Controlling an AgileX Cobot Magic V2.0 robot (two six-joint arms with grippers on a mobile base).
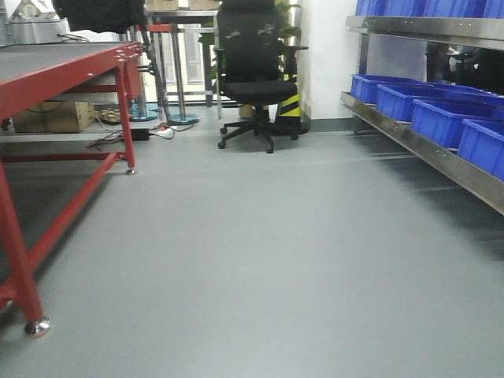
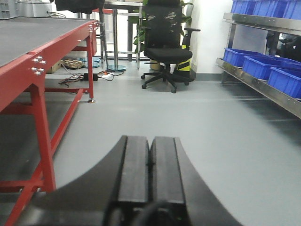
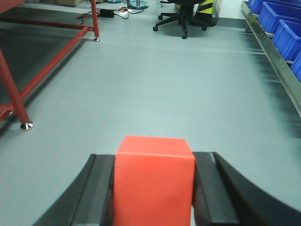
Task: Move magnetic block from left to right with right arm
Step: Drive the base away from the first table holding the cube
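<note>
The magnetic block [image 3: 154,181], a plain bright-red cube, fills the space between the black fingers of my right gripper [image 3: 154,162], which is shut on it and holds it above the grey floor. In the left wrist view my left gripper [image 2: 150,141] is shut, its two black pads pressed together with nothing between them, pointing across the floor. Neither gripper nor the block appears in the front-facing view.
A red-framed table [image 1: 55,71] stands on the left, its leg foot [image 3: 27,125] near. A black office chair [image 1: 256,87] sits at the back. Blue bins [image 1: 425,110] line a metal shelf [image 1: 441,161] on the right. Cardboard box [image 1: 55,116] under the table.
</note>
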